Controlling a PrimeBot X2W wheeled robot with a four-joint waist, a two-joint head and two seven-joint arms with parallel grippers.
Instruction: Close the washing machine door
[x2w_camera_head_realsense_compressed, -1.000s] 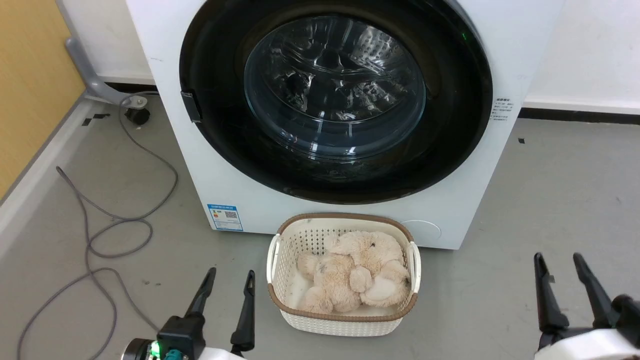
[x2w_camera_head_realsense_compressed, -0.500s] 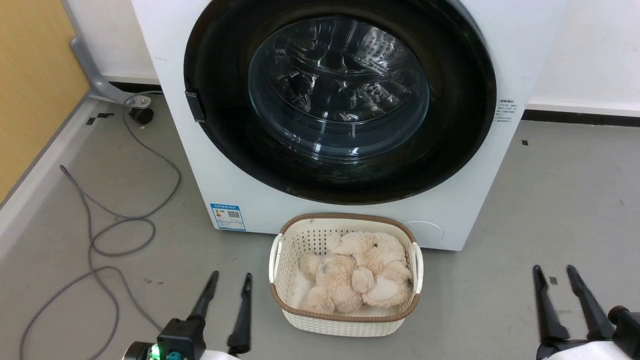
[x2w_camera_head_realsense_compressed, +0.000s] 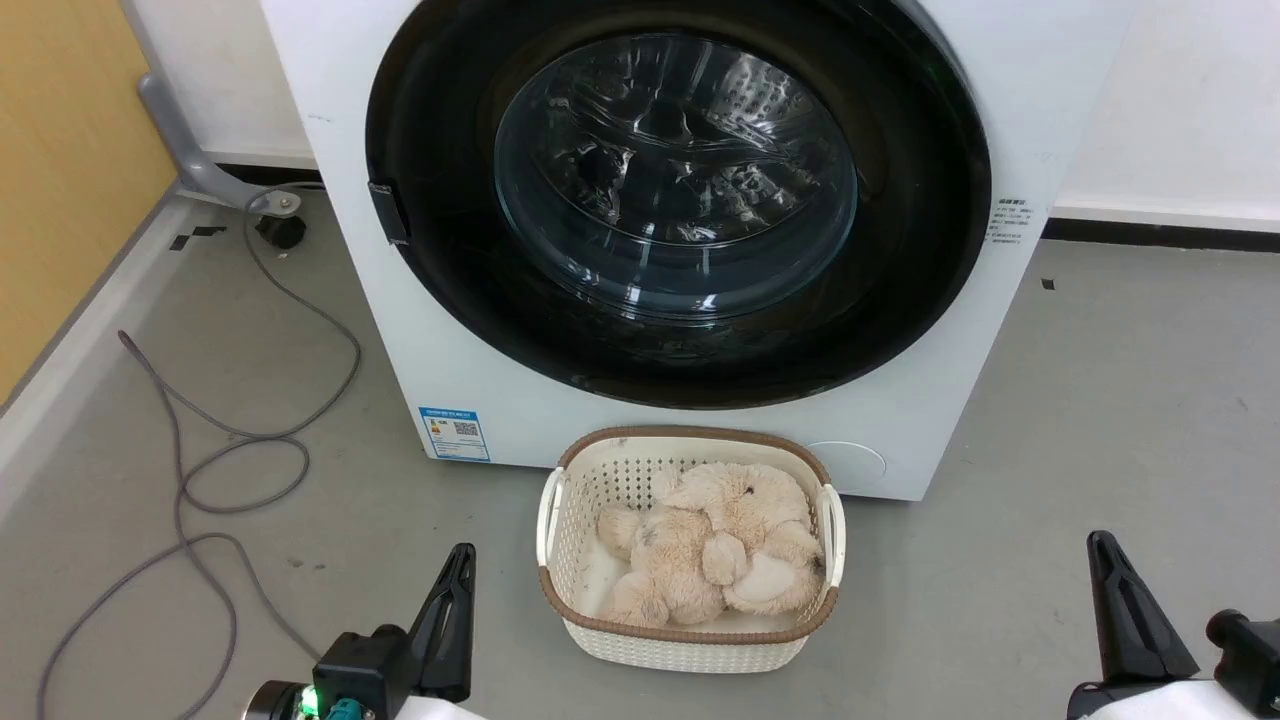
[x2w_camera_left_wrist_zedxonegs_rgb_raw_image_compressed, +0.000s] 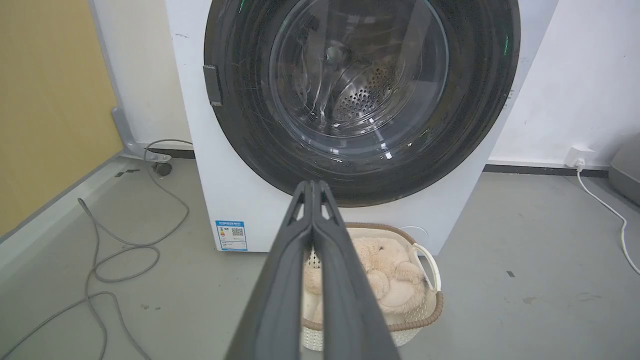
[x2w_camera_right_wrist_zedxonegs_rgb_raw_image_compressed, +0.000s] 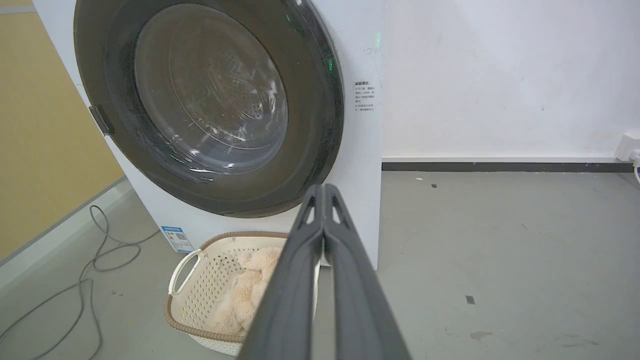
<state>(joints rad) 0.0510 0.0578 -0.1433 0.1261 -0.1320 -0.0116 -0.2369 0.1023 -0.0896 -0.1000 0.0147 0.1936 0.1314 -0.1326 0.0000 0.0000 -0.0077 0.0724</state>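
Against the back wall (x2w_camera_head_realsense_compressed: 1180, 100), washing machine (x2w_camera_head_realsense_compressed: 450, 350): white, on grey floor (x2w_camera_head_realsense_compressed: 1100, 400).
washing machine door (x2w_camera_head_realsense_compressed: 680, 200): black, round, shut flush on the machine's front.
basket (x2w_camera_head_realsense_compressed: 690, 436): just before the machine, plush toy (x2w_camera_head_realsense_compressed: 715, 545) inside.
left gripper (x2w_camera_head_realsense_compressed: 462, 560): clenched, empty.
right gripper (x2w_camera_head_realsense_compressed: 1105, 550): clenched, empty.

Place: a bare laundry corner, more utility room than lived-in home
Appliance: 1 white front-loading washing machine (x2w_camera_head_realsense_compressed: 460, 380) against the wall (x2w_camera_right_wrist_zedxonegs_rgb_raw_image_compressed: 500, 75)
Floor: plain grey floor (x2w_camera_head_realsense_compressed: 1100, 400), a loose grey cable (x2w_camera_head_realsense_compressed: 307, 465) (looped, untidied)
Walls: white plaster, black skirting (x2w_camera_right_wrist_zedxonegs_rgb_raw_image_compressed: 500, 166), yellow panel (x2w_camera_head_realsense_compressed: 60, 150)
Laundry: 1 white basket (x2w_camera_head_realsense_compressed: 690, 640) holding a plush toy (x2w_camera_head_realsense_compressed: 720, 550)
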